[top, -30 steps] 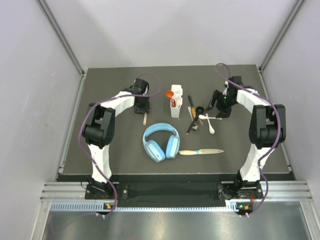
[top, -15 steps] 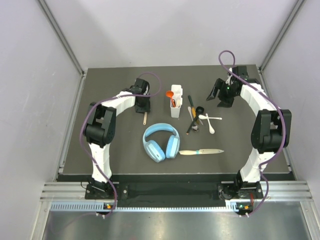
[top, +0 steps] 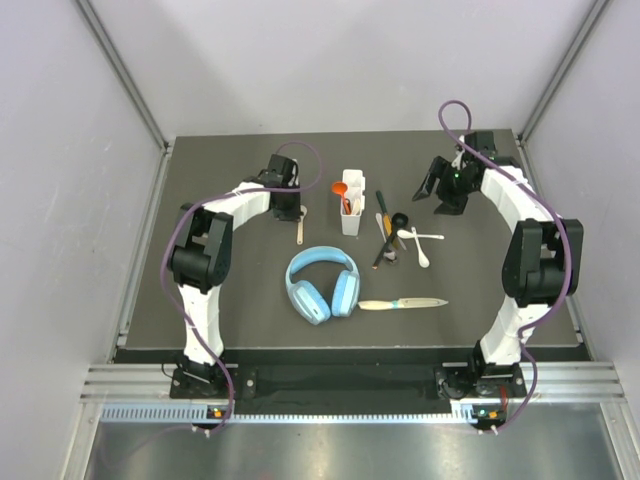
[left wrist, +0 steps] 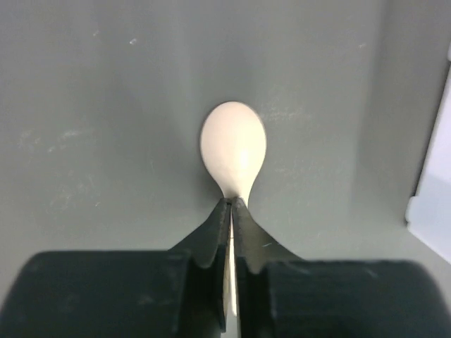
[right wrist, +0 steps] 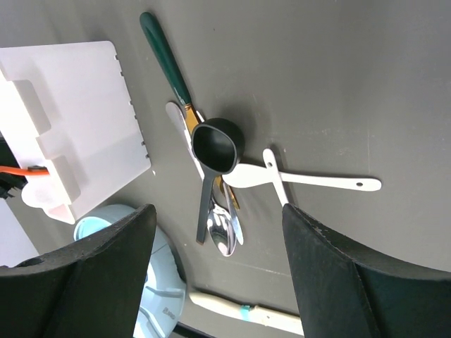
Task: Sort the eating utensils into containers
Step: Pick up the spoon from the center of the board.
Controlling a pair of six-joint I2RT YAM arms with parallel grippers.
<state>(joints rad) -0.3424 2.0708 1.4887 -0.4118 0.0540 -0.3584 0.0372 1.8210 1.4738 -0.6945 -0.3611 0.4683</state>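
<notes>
My left gripper [top: 287,205] is shut on the handle of a cream spoon [top: 300,230], just left of the white caddy [top: 352,217]. In the left wrist view the gripper [left wrist: 231,204] pinches the neck and the spoon bowl [left wrist: 233,146] sticks out over the mat. The caddy holds an orange-red spoon [top: 341,187]. My right gripper [top: 440,190] is open and empty, right of and above a utensil pile: a black scoop [right wrist: 218,146], white spoons [right wrist: 310,179], a green-handled utensil [right wrist: 163,56] and a metal spoon [right wrist: 223,232]. The caddy [right wrist: 77,120] shows at left in the right wrist view.
Light-blue headphones [top: 322,283] lie at the middle of the dark mat. A cream-handled knife [top: 403,304] lies to their right. The caddy's edge [left wrist: 431,190] shows at the right of the left wrist view. Grey walls enclose the mat.
My left gripper has moved a little right with the cream spoon, nearer the caddy. My right gripper rose from the utensil pile, then held still.
</notes>
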